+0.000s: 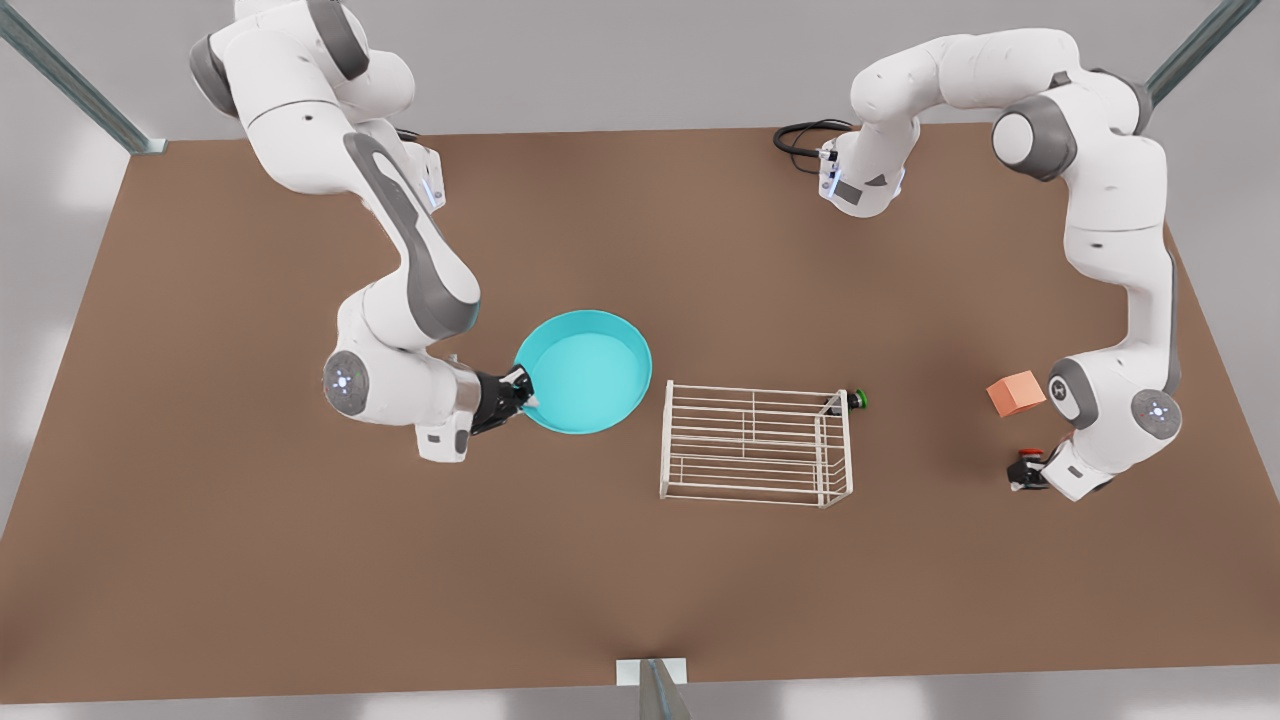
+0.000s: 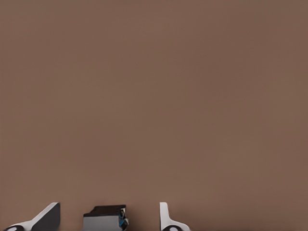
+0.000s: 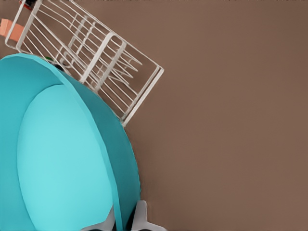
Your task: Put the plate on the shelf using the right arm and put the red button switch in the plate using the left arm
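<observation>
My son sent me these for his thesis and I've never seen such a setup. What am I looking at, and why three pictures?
It is a simulated pair of white robot arms over a brown table. The wide picture looks down on everything; the other two come from cameras on each arm's wrist.

The right claw, on the front view's left, is shut on the rim of the plate, a turquoise dish; its wrist camera shows this up close.

The left claw, on the front view's right, is open around the red button switch, not yet gripping.

Between them sits the shelf, a white wire rack. A green-capped switch lies beside it, and an orange cube near the left arm.
</observation>
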{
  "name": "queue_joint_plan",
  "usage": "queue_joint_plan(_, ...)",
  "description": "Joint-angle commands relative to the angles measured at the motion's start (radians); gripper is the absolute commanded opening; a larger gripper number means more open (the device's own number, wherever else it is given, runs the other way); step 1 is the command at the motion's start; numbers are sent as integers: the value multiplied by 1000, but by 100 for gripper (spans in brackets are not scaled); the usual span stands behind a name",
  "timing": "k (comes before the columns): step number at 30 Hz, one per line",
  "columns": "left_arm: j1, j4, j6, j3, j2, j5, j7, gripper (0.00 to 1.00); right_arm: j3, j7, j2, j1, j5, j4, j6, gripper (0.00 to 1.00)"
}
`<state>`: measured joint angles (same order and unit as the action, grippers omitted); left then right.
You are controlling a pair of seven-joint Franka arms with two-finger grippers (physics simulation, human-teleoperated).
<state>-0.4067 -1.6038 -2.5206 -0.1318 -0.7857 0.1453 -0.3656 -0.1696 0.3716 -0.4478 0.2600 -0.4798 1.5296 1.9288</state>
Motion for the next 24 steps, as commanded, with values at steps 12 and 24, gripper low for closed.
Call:
queue_joint_plan(12, -11, -10, -69, 0, -18, 2, -61, 44, -2, -804, -213, 234, 12, -259, 168, 22)
queue_joint_plan(24, 115, 156, 503, -51, 160, -3, 281, 40, 2, -955, -351, 331, 10, -385, 435, 22)
